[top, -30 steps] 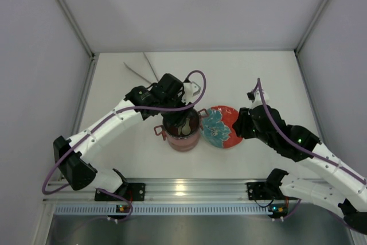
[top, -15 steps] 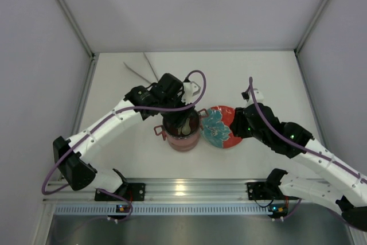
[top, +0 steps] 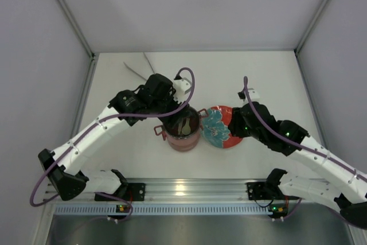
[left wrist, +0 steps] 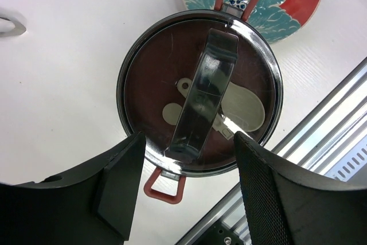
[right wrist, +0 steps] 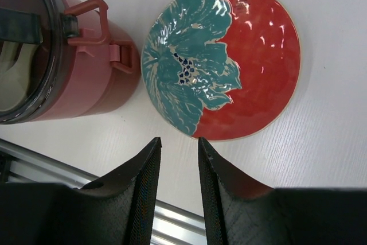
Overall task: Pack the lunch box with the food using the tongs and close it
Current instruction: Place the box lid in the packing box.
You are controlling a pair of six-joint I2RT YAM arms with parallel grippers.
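White tabletop [top: 258, 78] between grey walls carries everything. Directly below the left gripper [left wrist: 189, 142] stands the round dusty-pink stacked lunch box [top: 182, 137], closed by its flat maroon lid [left wrist: 146, 90]. The gripper's 2 fingers spread wide above the lid, holding nothing. Slim silvery metal tongs [top: 140, 68] lie well beyond that gripper. The right gripper [right wrist: 178, 144] hovers narrowly parted and empty. A round red plate with a teal flower [right wrist: 258, 61] lies just ahead of it, the lunch box to its left.
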